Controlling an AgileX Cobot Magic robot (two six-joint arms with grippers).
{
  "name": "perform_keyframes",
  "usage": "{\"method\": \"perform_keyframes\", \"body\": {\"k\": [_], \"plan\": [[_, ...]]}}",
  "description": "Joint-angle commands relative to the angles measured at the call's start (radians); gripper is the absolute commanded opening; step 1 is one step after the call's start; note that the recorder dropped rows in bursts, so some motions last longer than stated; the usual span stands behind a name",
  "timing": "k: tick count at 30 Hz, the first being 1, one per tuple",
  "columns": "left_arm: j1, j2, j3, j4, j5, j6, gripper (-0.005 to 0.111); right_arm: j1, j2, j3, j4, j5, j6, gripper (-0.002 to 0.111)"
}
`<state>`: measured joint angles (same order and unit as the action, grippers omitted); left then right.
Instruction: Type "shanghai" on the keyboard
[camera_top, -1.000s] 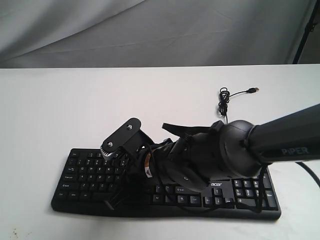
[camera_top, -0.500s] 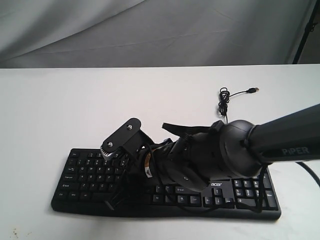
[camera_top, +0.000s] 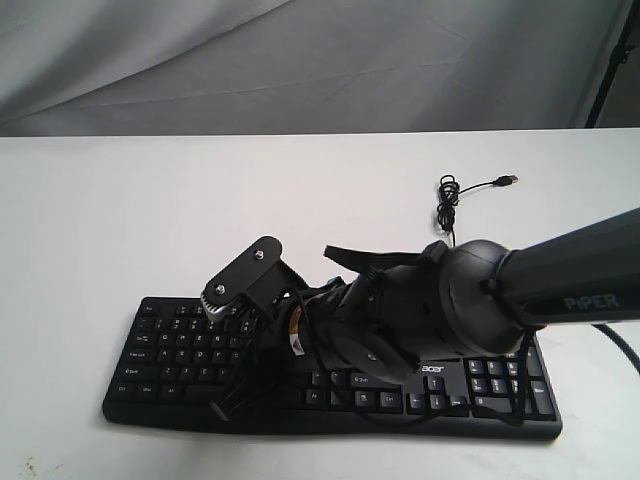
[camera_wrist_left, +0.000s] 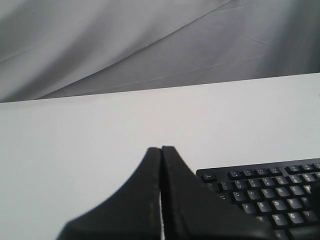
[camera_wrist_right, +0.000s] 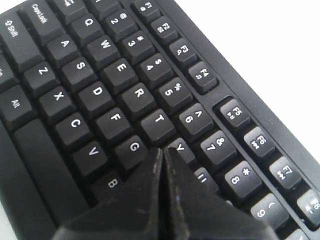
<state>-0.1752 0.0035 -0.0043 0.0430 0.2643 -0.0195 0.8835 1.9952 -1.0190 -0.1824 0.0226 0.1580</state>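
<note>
The black keyboard (camera_top: 450, 395) lies along the near edge of the white table, its "acer" logo (camera_top: 433, 368) showing beside the number pad. My right arm reaches across it from the right. The right gripper (camera_top: 228, 403) is shut and points down at the letter keys on the left half. In the right wrist view its closed tips (camera_wrist_right: 162, 151) sit between the G key (camera_wrist_right: 134, 147) and the Y key (camera_wrist_right: 180, 146), hiding the key beneath. My left gripper (camera_wrist_left: 161, 149) is shut and empty over bare table beside the keyboard's (camera_wrist_left: 270, 192) Esc corner; the exterior view does not show it.
The keyboard's thin black cable (camera_top: 448, 200) coils behind it and ends in a loose USB plug (camera_top: 508, 180). White table (camera_top: 120, 220) stretches to the left and back. A grey cloth backdrop (camera_top: 300, 60) hangs behind, and a black stand (camera_top: 610, 60) is at the far right.
The right gripper has stayed still over the letter keys. The keyboard and cable have not moved.
</note>
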Motion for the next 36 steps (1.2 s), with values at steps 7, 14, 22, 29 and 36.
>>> {"method": "perform_keyframes", "body": {"k": [7, 14, 22, 29, 36], "plan": [[-0.004, -0.003, 0.004, 0.0, -0.003, -0.003, 0.0, 0.002, -0.049, 0.011, -0.018, 0.038, -0.015, 0.0], [-0.004, -0.003, 0.004, 0.0, -0.003, -0.003, 0.0, 0.002, -0.073, 0.011, -0.024, 0.049, -0.015, 0.0], [-0.004, -0.003, 0.004, 0.0, -0.003, -0.003, 0.0, 0.063, -0.057, -0.122, -0.049, 0.106, -0.016, 0.0], [-0.004, -0.003, 0.004, 0.0, -0.003, -0.003, 0.0, 0.136, 0.073, -0.343, -0.095, 0.224, -0.023, 0.0], [-0.004, -0.003, 0.004, 0.0, -0.003, -0.003, 0.0, 0.142, 0.176, -0.438, -0.095, 0.224, -0.023, 0.0]]}}
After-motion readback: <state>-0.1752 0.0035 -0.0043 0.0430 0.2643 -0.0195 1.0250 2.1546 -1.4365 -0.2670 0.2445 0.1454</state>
